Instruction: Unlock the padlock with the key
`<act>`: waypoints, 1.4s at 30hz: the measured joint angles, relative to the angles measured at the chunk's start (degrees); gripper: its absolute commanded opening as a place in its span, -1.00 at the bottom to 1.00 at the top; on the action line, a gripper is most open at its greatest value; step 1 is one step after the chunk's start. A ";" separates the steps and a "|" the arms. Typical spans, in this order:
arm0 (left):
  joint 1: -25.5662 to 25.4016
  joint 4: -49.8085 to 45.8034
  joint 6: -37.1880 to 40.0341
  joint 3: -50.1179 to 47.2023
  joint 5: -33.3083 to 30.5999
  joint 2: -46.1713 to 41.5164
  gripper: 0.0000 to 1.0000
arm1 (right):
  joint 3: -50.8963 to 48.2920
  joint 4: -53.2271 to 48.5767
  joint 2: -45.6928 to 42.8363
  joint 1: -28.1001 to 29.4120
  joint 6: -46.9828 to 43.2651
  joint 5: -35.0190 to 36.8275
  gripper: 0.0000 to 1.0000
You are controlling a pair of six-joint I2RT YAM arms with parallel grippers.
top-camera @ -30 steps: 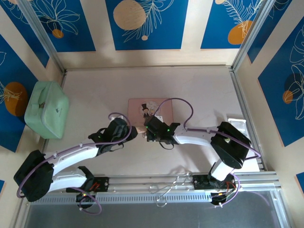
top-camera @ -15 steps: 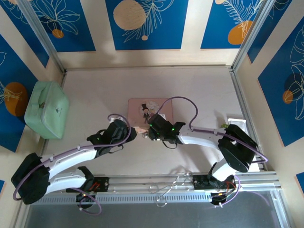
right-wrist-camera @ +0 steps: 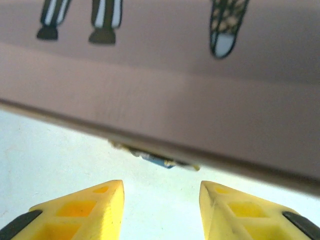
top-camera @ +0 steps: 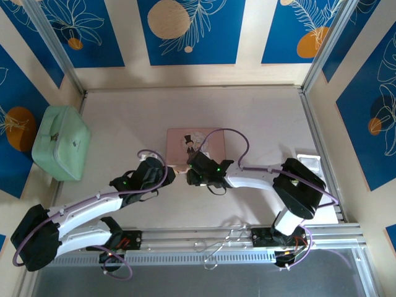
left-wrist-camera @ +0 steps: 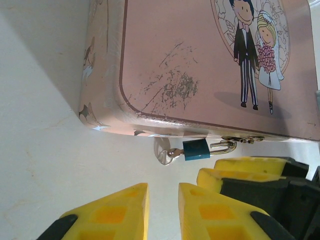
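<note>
The tiny blue padlock [left-wrist-camera: 195, 149] lies on the table against the near edge of the pink picture box [left-wrist-camera: 200, 55], its silvery shackle [left-wrist-camera: 226, 146] hooked through the box's latch. A silvery key [left-wrist-camera: 167, 154] sticks out of the lock's left end. My left gripper [left-wrist-camera: 163, 200] hovers just short of the key, jaws narrowly open and empty. In the left wrist view the right gripper's yellow fingers [left-wrist-camera: 240, 171] sit beside the lock. My right gripper [right-wrist-camera: 160, 192] is partly open, facing the padlock [right-wrist-camera: 161, 160], which peeks out under the box edge [right-wrist-camera: 200, 115]. From above, both grippers [top-camera: 167, 176] [top-camera: 190, 173] meet at the box [top-camera: 210, 139].
A mint green case [top-camera: 60, 142] lies at the far left by the wall. A small white tray [top-camera: 309, 159] sits at the right edge. Wire hooks [top-camera: 223, 244] hang on the front rail. Metal frame posts [top-camera: 318, 133] border the table.
The left gripper has drawn back slightly to the left. The right gripper shifted right, then came back left to the box's near edge. Box and padlock have not moved.
</note>
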 measured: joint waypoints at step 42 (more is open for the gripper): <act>0.68 -2.97 1.25 2.64 0.04 -0.98 -0.52 | -11.23 3.91 -15.69 -4.17 4.98 -0.70 0.18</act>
